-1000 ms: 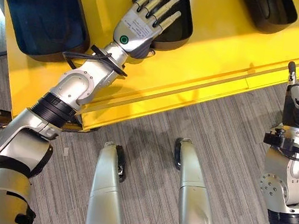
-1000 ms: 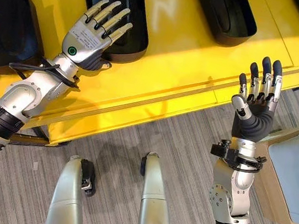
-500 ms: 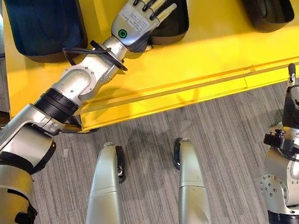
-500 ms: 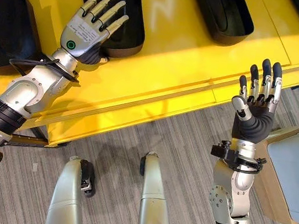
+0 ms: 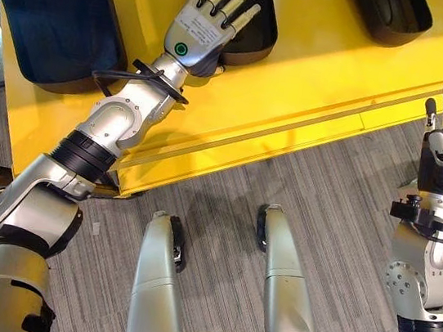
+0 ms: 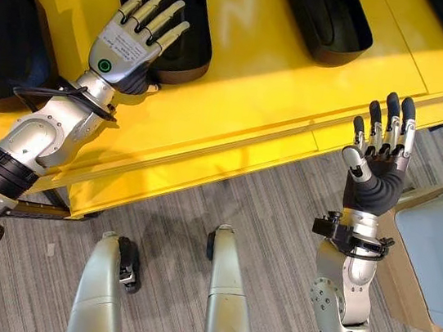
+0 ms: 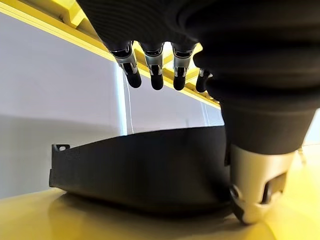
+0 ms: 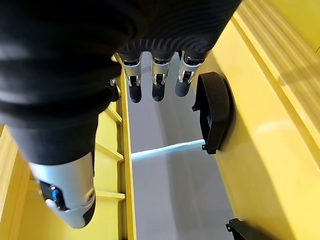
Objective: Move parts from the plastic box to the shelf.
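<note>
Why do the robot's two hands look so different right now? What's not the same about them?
The left hand is over the yellow shelf, above a black part; the right hand is in front of the shelf's edge, over the floor. The left hand shows its silver back; the right hand shows its dark ribbed cover. Both have straight, open fingers and hold nothing.

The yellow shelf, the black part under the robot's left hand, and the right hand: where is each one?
yellow shelf (image 6: 296, 102): right eye view, bare top surface near the front edge.
black part (image 6: 194, 34): right eye view, its right rim beside the fingers.
left hand (image 6: 127, 41): right eye view, back of the hand.
right hand (image 6: 379, 159): right eye view, palm.
</note>
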You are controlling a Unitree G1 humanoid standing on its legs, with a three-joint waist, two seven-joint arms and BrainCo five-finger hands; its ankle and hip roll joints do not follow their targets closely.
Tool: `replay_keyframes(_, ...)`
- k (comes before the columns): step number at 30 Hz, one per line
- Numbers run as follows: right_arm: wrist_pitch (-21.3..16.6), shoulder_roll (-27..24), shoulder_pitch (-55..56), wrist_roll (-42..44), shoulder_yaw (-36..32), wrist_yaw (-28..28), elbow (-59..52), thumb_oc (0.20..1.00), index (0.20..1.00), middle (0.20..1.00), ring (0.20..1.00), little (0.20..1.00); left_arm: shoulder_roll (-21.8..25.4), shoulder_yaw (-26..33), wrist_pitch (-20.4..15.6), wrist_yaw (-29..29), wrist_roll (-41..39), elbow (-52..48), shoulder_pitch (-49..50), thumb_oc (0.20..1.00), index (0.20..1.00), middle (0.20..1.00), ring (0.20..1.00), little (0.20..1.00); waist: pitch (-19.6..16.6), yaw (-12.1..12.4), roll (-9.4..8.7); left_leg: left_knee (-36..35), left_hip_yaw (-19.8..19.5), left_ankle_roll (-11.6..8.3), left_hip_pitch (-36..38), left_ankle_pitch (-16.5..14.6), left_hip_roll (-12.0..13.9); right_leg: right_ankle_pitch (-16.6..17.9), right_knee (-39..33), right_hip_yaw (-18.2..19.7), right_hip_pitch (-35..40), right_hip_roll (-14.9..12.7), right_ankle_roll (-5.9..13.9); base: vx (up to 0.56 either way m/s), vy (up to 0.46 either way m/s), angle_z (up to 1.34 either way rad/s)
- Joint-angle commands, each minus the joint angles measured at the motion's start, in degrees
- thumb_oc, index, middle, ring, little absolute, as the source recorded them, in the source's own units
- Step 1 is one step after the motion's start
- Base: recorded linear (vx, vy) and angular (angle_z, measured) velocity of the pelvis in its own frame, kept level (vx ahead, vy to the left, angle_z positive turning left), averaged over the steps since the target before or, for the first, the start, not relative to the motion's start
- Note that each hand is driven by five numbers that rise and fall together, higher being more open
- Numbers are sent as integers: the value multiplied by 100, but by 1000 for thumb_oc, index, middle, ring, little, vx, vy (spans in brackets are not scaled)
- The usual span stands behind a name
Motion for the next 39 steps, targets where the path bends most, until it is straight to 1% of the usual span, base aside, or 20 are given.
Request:
replay_keyframes(1,-248,-236,-222,-37,-268,45,-436,1000,1000,1000,1000,1000,-140,-89,57,45,-32,358,-936,1000,1000,1000,1000,1000,129,-98,178,-660,-281,-54,42,394,-122,-462,266,-129,129,-132,-254,0,0,0)
replay_keyframes(9,-283,-244,-224,-61,-277,-4,-437,1000,1000,1000,1000,1000,-394,-276,34,7,-89,485,-1130,1000,1000,1000,1000,1000,132,-135,168,-644,-270,-61,37,391,-108,-464,281,-112,120,-127,-259,2,-5,-1)
replay_keyframes(14,-284,-256,-208,-76,-287,0,-455,1000,1000,1000,1000,1000,-429,-276,11,13,-135,439,-1160,1000,1000,1000,1000,1000,133,-135,174,-647,-261,-57,41,392,-97,-463,272,-120,127,-121,-259,1,-6,-2)
replay_keyframes(26,-272,-204,-154,-75,-267,32,-486,1000,1000,1000,1000,1000,-398,-1,-166,64,-170,-155,-895,1000,1000,1000,1000,1000,78,-110,186,-706,-277,-50,22,418,-123,-437,211,-142,135,-108,-259,0,0,0)
replay_keyframes(32,-308,-210,-152,-16,-243,97,-499,1000,1000,1000,1000,1000,-538,158,-341,161,-337,-642,-883,1000,1000,1000,1000,1000,66,-97,180,-730,-290,-49,37,430,-135,-410,172,-151,163,-101,-256,0,0,0)
replay_keyframes(36,-328,-207,-188,14,-181,118,-526,1000,1000,1000,1000,1000,-731,260,-488,236,-508,-1015,-860,1000,1000,1000,1000,1000,68,-85,168,-742,-298,-42,51,438,-144,-399,163,-156,176,-94,-253,0,0,0)
replay_keyframes(39,-360,-229,-219,-1,-153,113,-535,1000,1000,1000,1000,1000,-989,337,-686,240,-876,-1335,-817,1000,1000,1000,1000,1000,71,-81,151,-755,-305,-31,72,447,-160,-378,143,-165,208,-104,-260,0,0,0)
